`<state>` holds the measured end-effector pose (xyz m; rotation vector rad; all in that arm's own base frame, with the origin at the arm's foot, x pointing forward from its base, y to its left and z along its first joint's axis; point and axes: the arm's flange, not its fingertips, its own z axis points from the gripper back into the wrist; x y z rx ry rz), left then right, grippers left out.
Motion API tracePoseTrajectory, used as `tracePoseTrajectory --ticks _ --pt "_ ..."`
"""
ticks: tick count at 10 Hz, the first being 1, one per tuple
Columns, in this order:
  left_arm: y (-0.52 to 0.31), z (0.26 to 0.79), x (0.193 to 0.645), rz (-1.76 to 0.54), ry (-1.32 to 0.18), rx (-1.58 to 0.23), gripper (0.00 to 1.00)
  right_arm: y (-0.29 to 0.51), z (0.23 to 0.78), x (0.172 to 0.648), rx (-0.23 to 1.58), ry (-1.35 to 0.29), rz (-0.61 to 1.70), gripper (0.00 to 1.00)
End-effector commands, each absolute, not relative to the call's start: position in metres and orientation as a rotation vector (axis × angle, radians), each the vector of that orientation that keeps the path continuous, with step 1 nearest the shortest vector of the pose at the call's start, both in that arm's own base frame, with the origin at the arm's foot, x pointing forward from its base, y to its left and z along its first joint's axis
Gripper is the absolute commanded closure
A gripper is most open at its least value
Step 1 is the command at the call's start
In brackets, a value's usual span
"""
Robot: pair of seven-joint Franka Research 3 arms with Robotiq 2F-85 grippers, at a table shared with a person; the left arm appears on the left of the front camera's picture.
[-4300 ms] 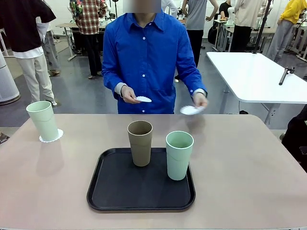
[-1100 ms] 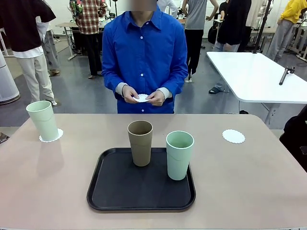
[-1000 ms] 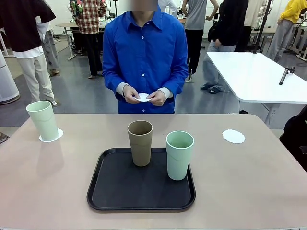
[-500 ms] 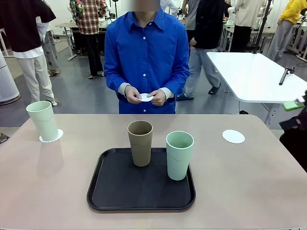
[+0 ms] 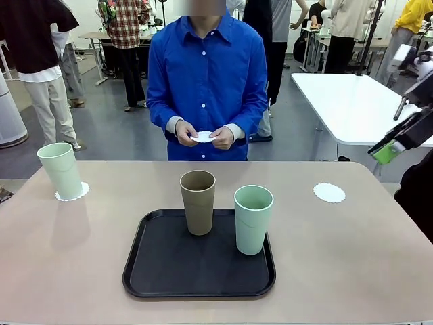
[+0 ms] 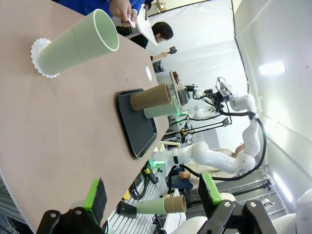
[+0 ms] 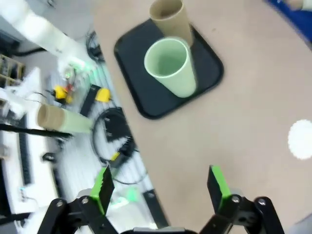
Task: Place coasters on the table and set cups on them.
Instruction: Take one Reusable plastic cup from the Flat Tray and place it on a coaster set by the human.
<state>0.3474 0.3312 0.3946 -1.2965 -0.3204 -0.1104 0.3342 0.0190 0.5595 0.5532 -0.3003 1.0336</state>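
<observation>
On the table [image 5: 338,257] a mint cup [image 5: 61,169] stands on a coaster [image 5: 73,193] at the far left. A second coaster [image 5: 329,192] lies bare at the far right. The tan cup [image 5: 197,202] and another mint cup [image 5: 253,219] stand on the black tray [image 5: 176,271]. The person holds a third coaster [image 5: 203,137] in both hands. My right gripper [image 5: 392,143] hovers open, high past the right edge; from above it looks at the mint cup [image 7: 170,66], tan cup [image 7: 168,19] and bare coaster [image 7: 301,139]. My left gripper [image 6: 152,195] is open, raised beside the table's left end.
A white table [image 5: 358,108] stands behind on the right. Other people walk in the background. Bare tabletop lies around the tray on both sides.
My right arm has swung up into the front view at the right edge. The person has set one coaster down at the far right and still holds another; cups on the table have not moved.
</observation>
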Motion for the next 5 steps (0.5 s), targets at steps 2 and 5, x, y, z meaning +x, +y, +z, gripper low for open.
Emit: tracePoseTrajectory --ticks 2,5 --pt "0.332 0.395 0.344 -0.122 -0.326 -1.299 0.00 0.062 0.521 0.344 0.323 -0.388 1.089 0.00" --pt "0.332 0.395 0.344 -0.122 -0.326 -1.299 0.00 0.098 0.476 0.363 0.242 -0.342 1.117 0.00"
